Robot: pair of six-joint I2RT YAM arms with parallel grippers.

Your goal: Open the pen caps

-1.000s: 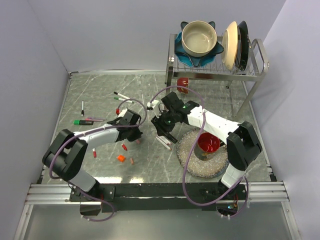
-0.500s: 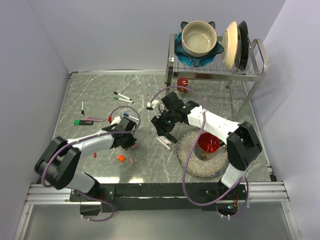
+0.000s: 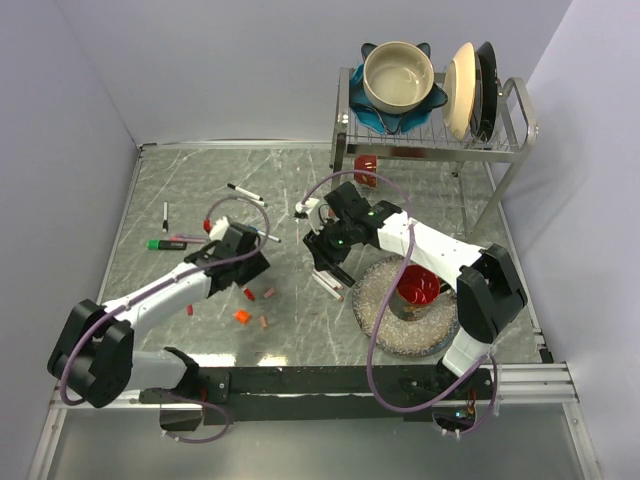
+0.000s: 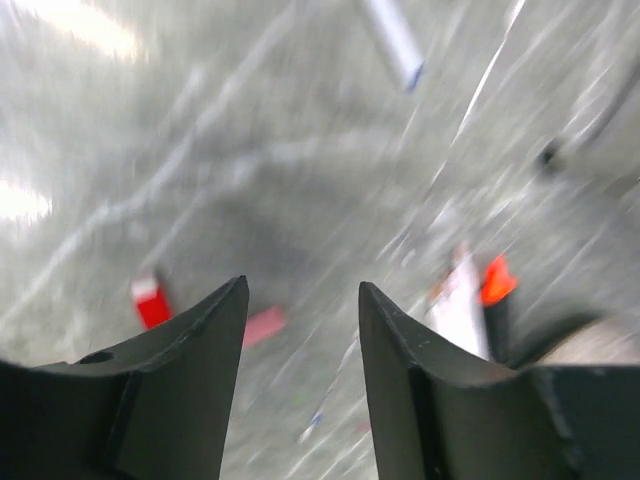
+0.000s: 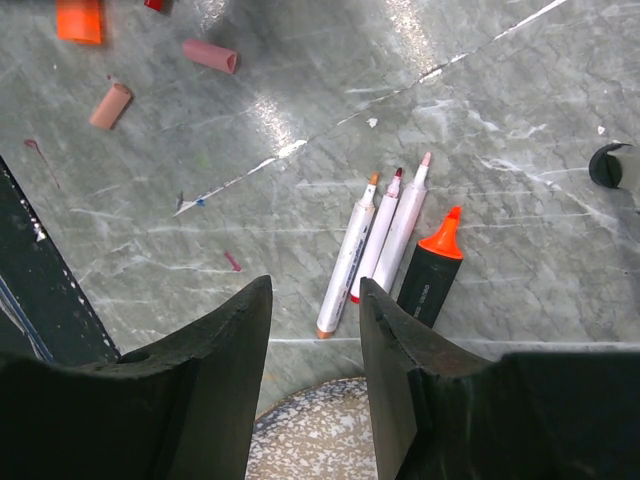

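Loose pen caps lie on the marble table: a red cap, a pink cap, an orange cap and a peach cap. My left gripper hovers just above them, open and empty; its blurred wrist view shows the left gripper over the red cap and pink cap. My right gripper is open and empty above three uncapped white markers and an uncapped orange highlighter. Capped pens and a green marker lie at the far left.
A speckled plate holding a red cup sits right of the uncapped markers. A dish rack with bowls and plates stands at the back right, a red cup under it. A black foot of the rack stands apart.
My left gripper has gone from shut to open and pulled back to the left, away from the right gripper. The right arm has stayed still.
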